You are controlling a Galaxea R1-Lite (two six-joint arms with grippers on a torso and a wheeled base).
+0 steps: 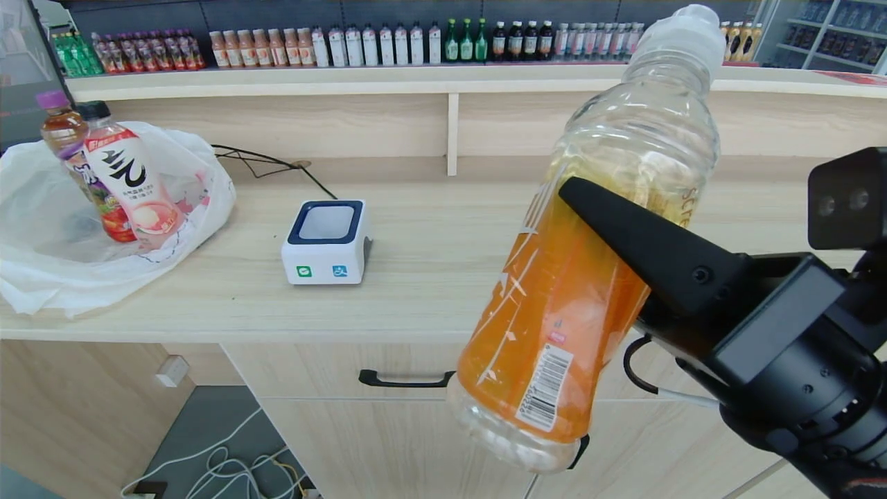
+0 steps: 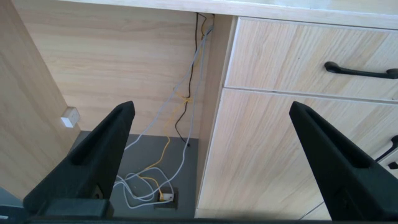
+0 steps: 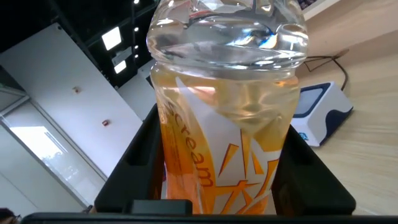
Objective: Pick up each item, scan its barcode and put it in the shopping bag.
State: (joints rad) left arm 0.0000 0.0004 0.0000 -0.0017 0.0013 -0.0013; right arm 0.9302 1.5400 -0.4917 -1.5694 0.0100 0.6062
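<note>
**Orange bottle in right gripper, off to the scanner's right**

Left gripper (image 2: 211, 118): fingers spread wide, nothing between them. It sits low, below the counter edge, facing the cabinet fronts and the open bay with cables (image 2: 155, 186) on the floor.

Counter (image 1: 429, 277), left end: white bag (image 1: 41, 263), mouth open, lying slumped. Two bottles are in it, both leaning left and touching: tea bottle (image 1: 69, 138) with purple cap, and just right of it the pink bottle (image 1: 132, 180) with black cap.

Centre-left: scanner (image 1: 326, 242), a white cube with a blue-framed window facing up. It is apart from the bag, and its cable runs back toward the counter's rear wall.

Right: orange bottle (image 1: 589, 263) held in the air, well apart from the scanner. It is tilted, with the cap up and away and the base toward the head camera. The barcode (image 1: 547, 384) is low on the label, facing the head camera.

Right gripper (image 3: 224, 174): closed on the bottle's mid-body, one finger on each side in the wrist view.

Behind the counter is a shelf (image 1: 416, 45) lined with drinks.
</note>
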